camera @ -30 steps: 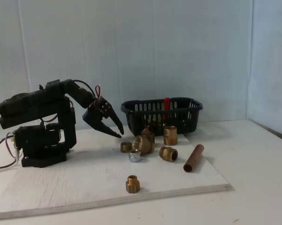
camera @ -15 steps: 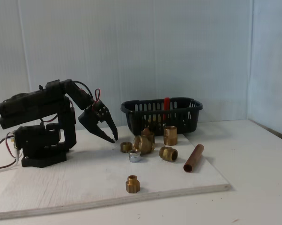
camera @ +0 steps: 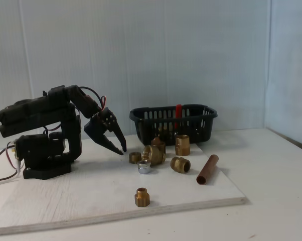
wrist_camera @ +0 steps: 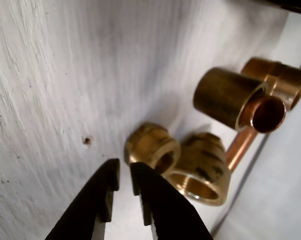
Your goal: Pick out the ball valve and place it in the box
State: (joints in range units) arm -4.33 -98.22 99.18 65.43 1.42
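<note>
Fixed view: the ball valve [camera: 178, 116] is seen standing in the box [camera: 206, 122] at the white board's [camera: 81, 201] far edge, its red handle upright. The gripper [camera: 122, 150], nearly closed and empty, hangs beside the brass fittings [camera: 153, 154]. No writing can be read.

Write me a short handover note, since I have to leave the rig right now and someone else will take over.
Gripper: nearly shut and holding nothing, hanging just above the white board, left of the brass fittings in the fixed view.
Ball valve: its red handle shows upright inside the black basket; the body is hard to make out through the slots.
Done: the valve appears to be already in the basket.
Left: probably nothing but confirming the drop. The copper pipe and the loose fittings stay on the board.
</note>
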